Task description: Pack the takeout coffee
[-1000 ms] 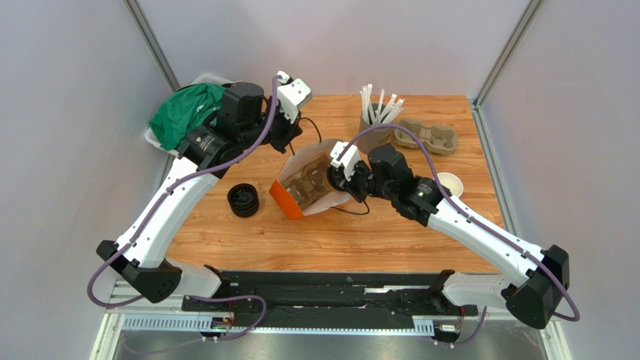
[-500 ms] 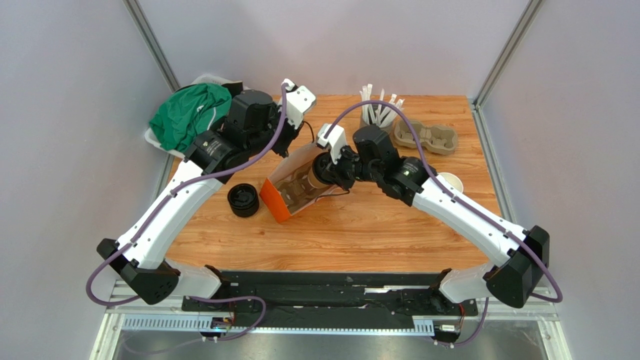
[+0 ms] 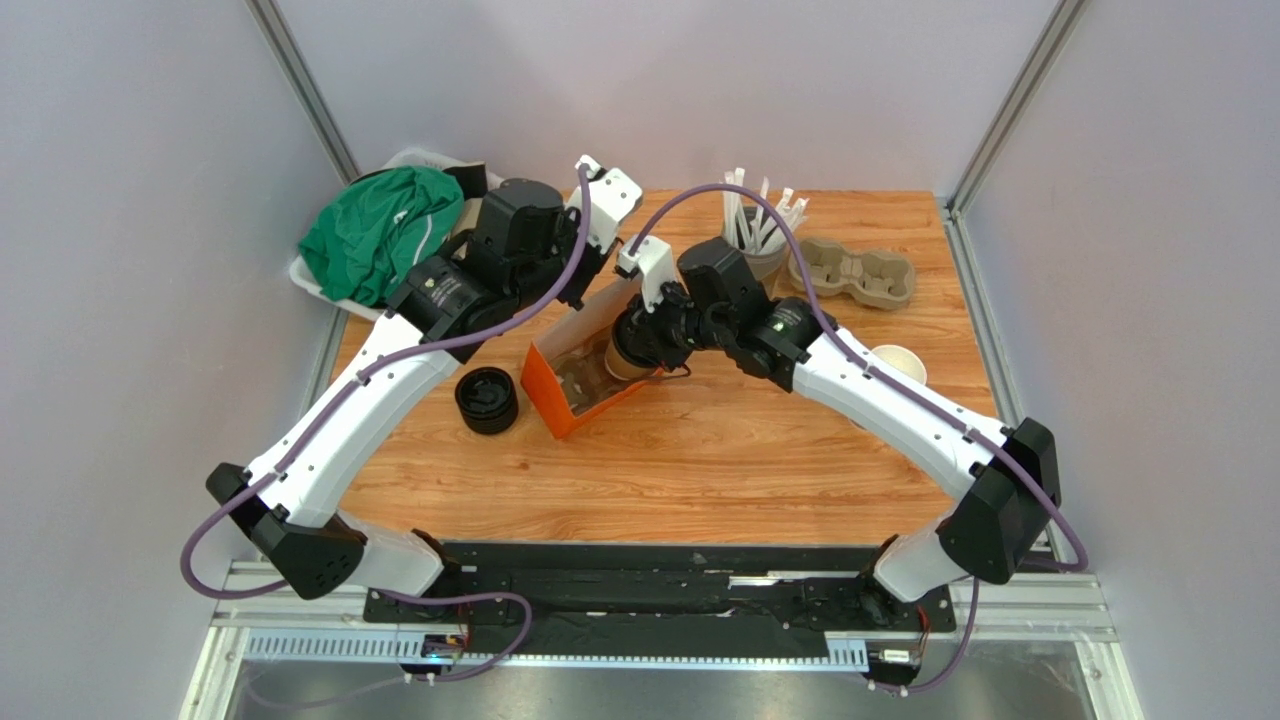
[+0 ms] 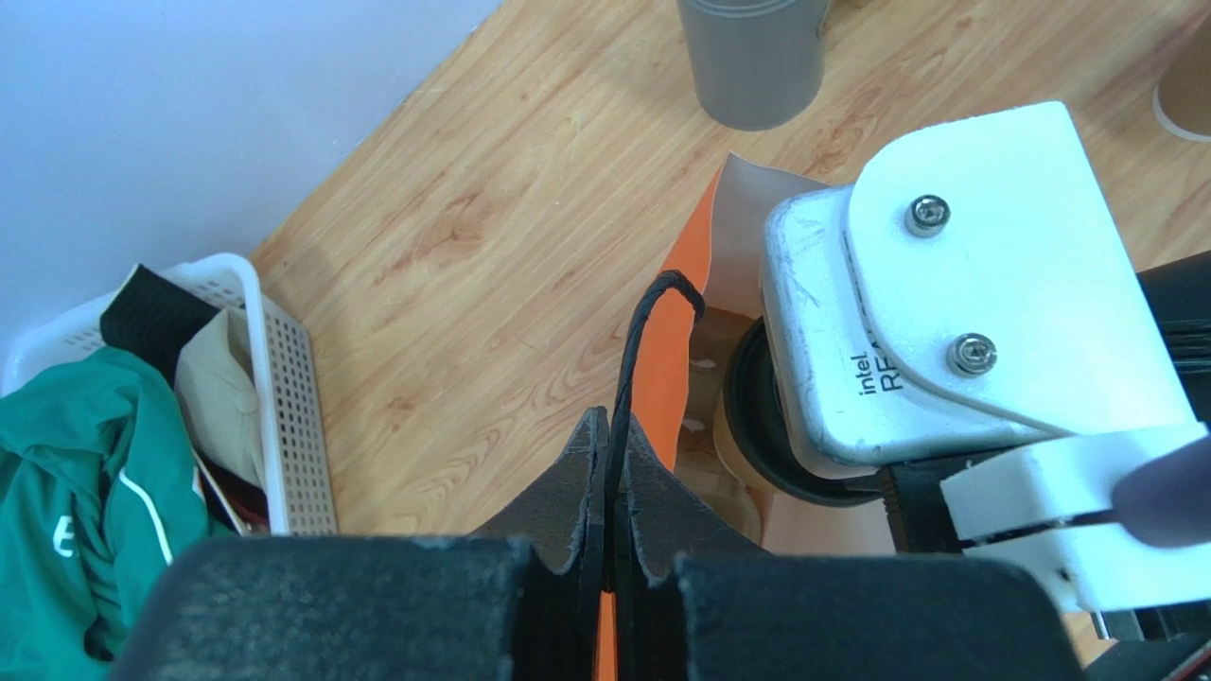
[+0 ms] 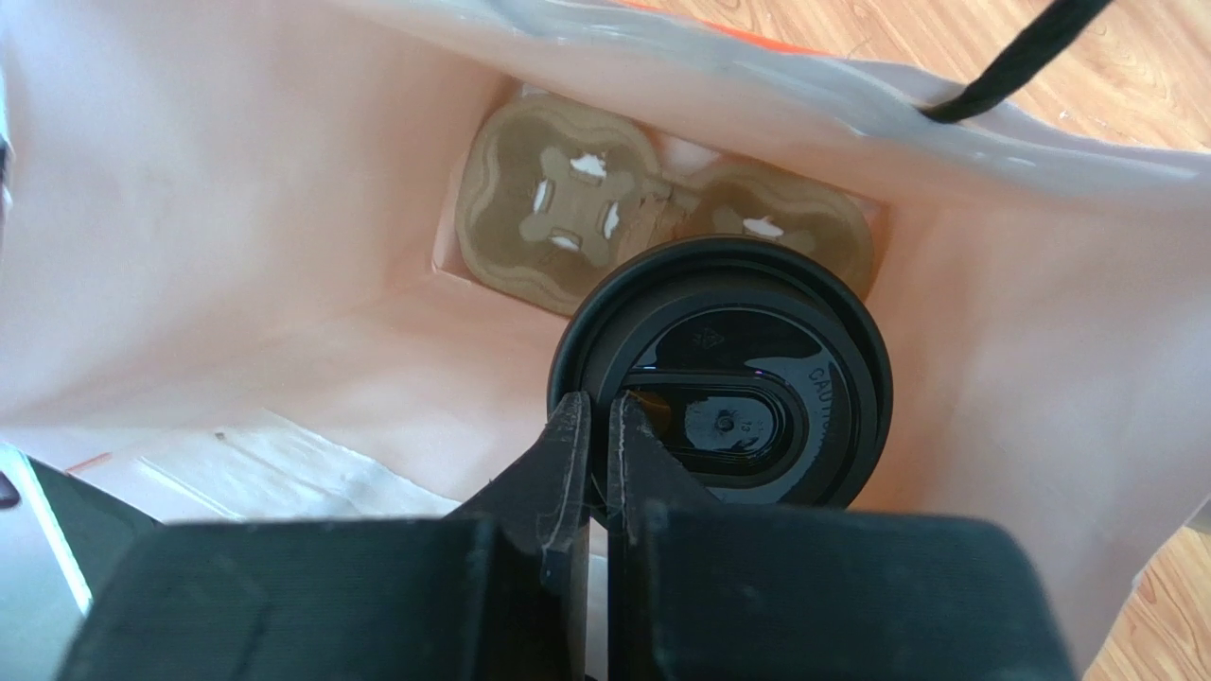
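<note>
1. Toward the far middle of the wooden table (image 3: 721, 450), holding open an orange paper bag (image 3: 556, 390) with a pale lining, tipped so its mouth is facing up towards the overhead camera.
2. Pinching the bag's black cord handle (image 4: 643, 341) in the left gripper (image 4: 611, 461), jaws pressed fully together on the cord, lifting that side of the mouth.
3. Clamping the right gripper (image 5: 599, 433) tight on the rim of a round black plastic lid (image 5: 725, 376), itself capping a small tan ribbed paper cup (image 3: 624, 360); carrying the cup just inside the mouth, tilted along with the bag, short of the bottom.
4. Judging the step in hand as seating the lidded cup in the bag.
5. Facing, at the bag's bottom, a brown moulded-pulp cup carrier (image 5: 562, 213), one socket showing clearly, the other partly hidden behind the lid.
6. Probably needing next: lining the cup's base up with a socket, pushing deeper, letting go only once seated.
7. Working between close bag walls, with a cord crossing the mouth; risking a snag.
8. Leaving aside a squat black round piece (image 3: 486, 401) just left of the bag, a grey cup of white straws (image 3: 756, 228) and a second pulp carrier (image 3: 854, 273) toward the far right corner, none blocking.
</note>
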`<state>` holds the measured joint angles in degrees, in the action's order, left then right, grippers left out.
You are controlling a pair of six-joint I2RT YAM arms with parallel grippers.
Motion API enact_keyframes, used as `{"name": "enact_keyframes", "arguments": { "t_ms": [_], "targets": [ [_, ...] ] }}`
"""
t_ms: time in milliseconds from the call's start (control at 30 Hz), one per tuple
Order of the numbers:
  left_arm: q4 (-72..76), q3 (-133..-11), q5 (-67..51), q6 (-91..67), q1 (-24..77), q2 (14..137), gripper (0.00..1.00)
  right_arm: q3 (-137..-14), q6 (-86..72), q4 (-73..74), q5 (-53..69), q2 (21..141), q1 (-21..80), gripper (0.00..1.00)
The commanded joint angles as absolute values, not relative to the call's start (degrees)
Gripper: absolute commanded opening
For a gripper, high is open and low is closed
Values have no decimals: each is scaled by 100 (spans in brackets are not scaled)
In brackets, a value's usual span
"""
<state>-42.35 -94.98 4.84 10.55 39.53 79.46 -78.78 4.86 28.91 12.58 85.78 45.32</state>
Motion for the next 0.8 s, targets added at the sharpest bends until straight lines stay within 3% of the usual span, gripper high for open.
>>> {"name": "enact_keyframes", "arguments": {
  "t_ms": [0,367,767],
  "targets": [
    [-4043,-9782,677,914,4008,7963,0,-8314,273,2610,1240,8657,4509,0],
    [-4069,-9896,703,765,4017,7972,0,-8306,44,2382,695,8921,4518,0],
    [-4122,-10195,783,721,4025,7910,0,-7085,483,1662,-183,8543,4720,0]
  ]
}}
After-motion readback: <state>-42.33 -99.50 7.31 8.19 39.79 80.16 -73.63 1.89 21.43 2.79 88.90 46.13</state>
